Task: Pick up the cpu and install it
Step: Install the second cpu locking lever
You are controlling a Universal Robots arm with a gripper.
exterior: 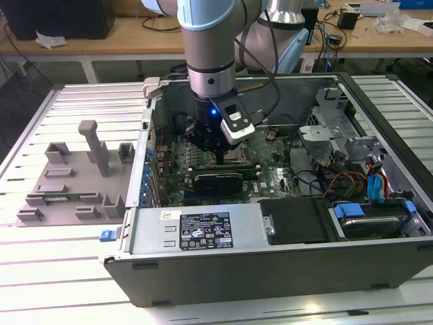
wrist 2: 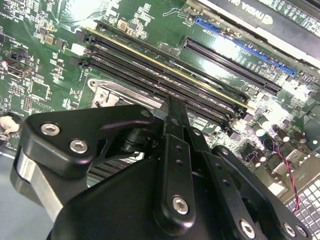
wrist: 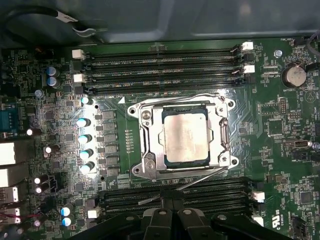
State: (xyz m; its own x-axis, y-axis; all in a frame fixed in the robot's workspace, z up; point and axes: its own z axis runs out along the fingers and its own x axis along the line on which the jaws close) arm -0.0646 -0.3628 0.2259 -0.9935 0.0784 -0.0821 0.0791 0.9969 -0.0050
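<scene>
Exterior view looked down from in front of the open computer case (exterior: pixel 270 223), well back, first wrist view stared straight down, close over the motherboard (wrist: pixel 280 130), second wrist view skimmed it obliquely, both sharing the memory slots (wrist 2: pixel 165 75).

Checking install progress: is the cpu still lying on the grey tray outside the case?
No; in the first wrist view the cpu sits inside the metal-framed socket on the motherboard.
</scene>
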